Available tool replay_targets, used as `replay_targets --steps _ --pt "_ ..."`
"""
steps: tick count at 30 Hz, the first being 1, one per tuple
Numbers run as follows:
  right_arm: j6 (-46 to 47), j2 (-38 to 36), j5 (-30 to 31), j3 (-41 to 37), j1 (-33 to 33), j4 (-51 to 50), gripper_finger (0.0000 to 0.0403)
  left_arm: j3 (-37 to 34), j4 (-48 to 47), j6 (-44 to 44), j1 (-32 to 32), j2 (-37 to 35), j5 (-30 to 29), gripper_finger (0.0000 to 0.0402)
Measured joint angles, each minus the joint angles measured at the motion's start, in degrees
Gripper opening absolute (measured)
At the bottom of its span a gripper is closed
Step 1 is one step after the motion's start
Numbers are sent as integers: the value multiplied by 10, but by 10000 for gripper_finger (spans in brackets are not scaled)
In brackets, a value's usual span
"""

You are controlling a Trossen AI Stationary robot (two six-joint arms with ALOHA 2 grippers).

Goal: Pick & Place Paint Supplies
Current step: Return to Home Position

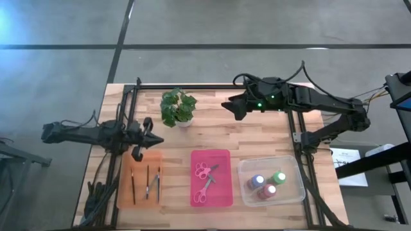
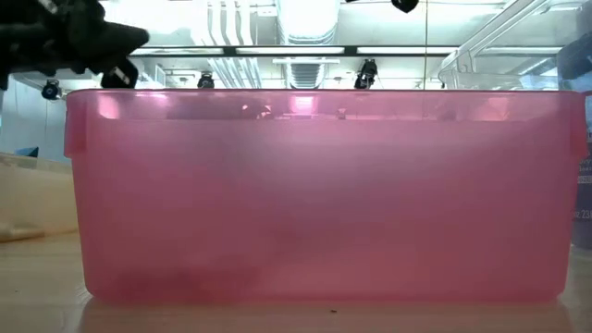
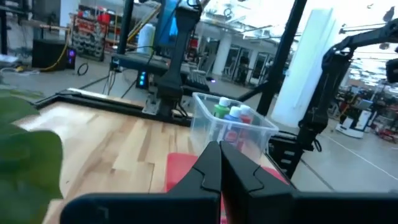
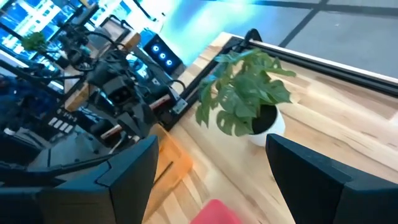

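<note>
– Orange bin point(image 1: 125, 168) on the left of the bench point(image 1: 218, 138): any brushes inside?
– Three dark-handled brushes point(image 1: 147, 174), lying lengthwise, side by side, apart.
– And the pink bin point(image 1: 221, 192), middle of the row?
– Two pink-handled scissors point(image 1: 204, 171) in it, one toward the back, one toward the front.
– Clear bin point(image 1: 294, 192)?
– On the right, holding three paint bottles, upright and huddled close: a blue-and-white bottle point(image 1: 257, 181), a green bottle point(image 1: 279, 177), a pink-red bottle point(image 1: 268, 191).
– And the left gripper point(image 1: 159, 139)?
– Over the bench's left side, just behind the orange bin's back edge; fingers point(image 3: 205, 168) clenched tip to tip, nothing between them.
– The right gripper point(image 1: 231, 109)?
– Over the back of the bench, just right of the potted plant point(image 1: 178, 108) and pointing toward it; fingers point(image 4: 130, 165) released, spread wide, empty.
– Far from each other?
– Well apart, with the plant between.
– Seen from bench height?
– Only the pink bin's translucent wall, filling nearly the whole width; contents no more than a faint smudge, impossible to tell apart.
</note>
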Motion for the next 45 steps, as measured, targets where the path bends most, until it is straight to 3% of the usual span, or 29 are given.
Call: replay_targets --steps 9,15,23,28,33,39,45 --pt "-13 20 0 0 14 57 293 -65 -50 21 1 -110 0 0" --pt "-28 21 3 0 17 58 293 -66 -103 60 1 -150 3 0" --pt "-51 19 5 0 17 66 293 -67 -105 134 2 -149 0 0" --pt "-84 19 5 0 17 86 293 -66 -112 137 2 -144 -34 11" --pt "-124 19 28 0 15 90 290 -66 -111 49 2 -128 -34 40" --pt "-198 32 55 0 5 151 221 -66 -112 6 2 -116 -35 51" --pt "-264 29 -22 0 -16 180 108 -66 -112 5 2 -115 -36 52"
